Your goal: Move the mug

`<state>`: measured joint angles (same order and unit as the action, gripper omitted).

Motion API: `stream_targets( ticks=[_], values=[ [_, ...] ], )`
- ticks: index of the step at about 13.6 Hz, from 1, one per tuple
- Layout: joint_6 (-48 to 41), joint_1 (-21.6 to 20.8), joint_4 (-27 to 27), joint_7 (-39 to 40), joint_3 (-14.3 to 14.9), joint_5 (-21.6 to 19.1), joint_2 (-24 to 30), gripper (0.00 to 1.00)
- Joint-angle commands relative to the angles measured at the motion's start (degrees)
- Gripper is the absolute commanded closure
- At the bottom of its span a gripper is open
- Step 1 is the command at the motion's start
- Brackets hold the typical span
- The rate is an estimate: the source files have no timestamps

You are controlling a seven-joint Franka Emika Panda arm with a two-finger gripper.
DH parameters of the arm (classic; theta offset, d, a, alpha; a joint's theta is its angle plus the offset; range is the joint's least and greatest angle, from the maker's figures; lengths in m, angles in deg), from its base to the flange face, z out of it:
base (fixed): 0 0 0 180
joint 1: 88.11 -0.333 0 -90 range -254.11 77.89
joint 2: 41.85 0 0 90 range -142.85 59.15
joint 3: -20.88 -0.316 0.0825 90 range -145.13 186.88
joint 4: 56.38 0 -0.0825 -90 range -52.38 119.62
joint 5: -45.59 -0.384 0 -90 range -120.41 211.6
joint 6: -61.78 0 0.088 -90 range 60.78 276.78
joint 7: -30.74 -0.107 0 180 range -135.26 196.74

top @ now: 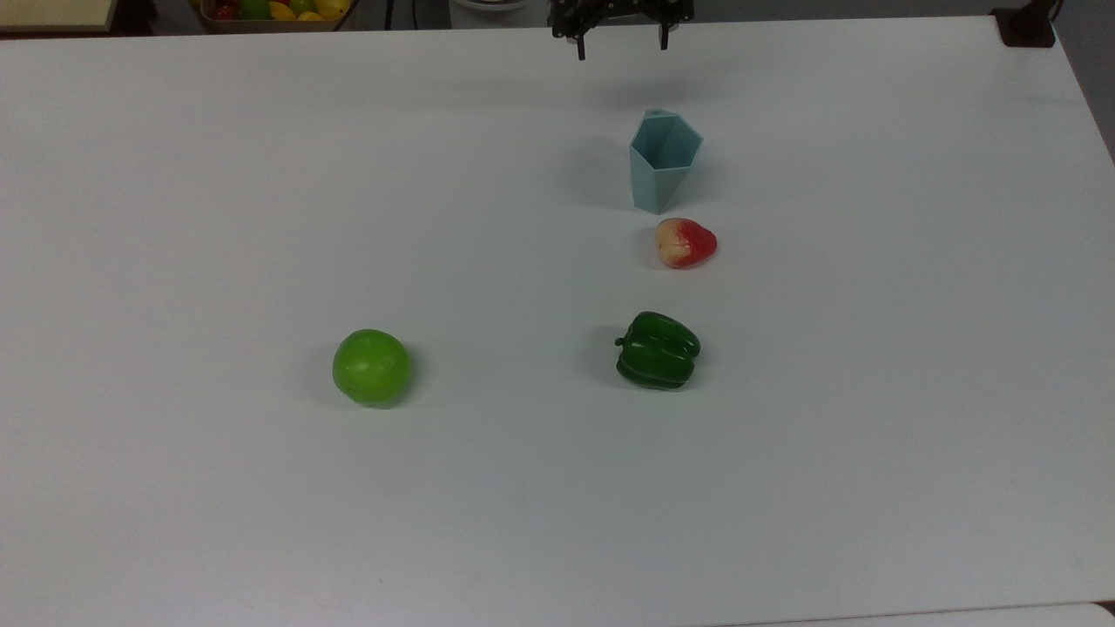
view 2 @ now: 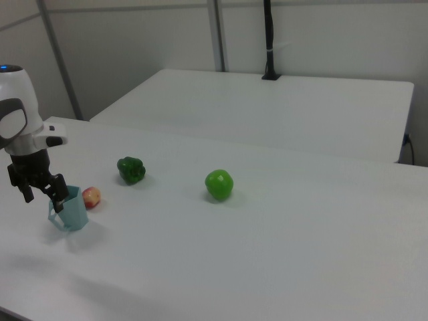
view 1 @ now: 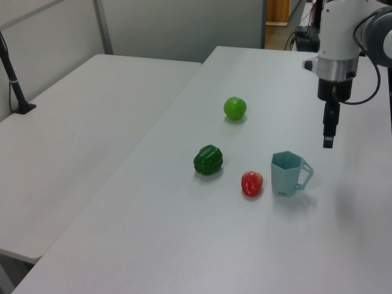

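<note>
Teal mug (top: 664, 161) upright on table, apart below spread-fingered empty hand (top: 620, 48).

1. No text, label, brand, number or sign can be read in any of the three views.
2. The white tabletop (top: 174, 174) carries no readable marks.
3. The pale blue-teal faceted plastic mug (top: 664, 159) bears no readable print.

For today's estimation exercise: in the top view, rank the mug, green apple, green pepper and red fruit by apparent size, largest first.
1. The mug.
2 and 3. The green pepper and green apple look too alike to rank.
4. The red fruit, clearly smallest.
</note>
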<state>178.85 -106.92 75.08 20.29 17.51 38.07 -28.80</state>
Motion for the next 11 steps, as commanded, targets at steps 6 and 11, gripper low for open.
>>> stream_targets(
  ticks=[6,11],
  values=[
    [10.19,-3.34,1.16,0.17,-0.06,1.99,-7.32,0.08],
    [13.01,-4.21,0.99,0.17,0.02,2.08,-10.4,0.25]
  ],
)
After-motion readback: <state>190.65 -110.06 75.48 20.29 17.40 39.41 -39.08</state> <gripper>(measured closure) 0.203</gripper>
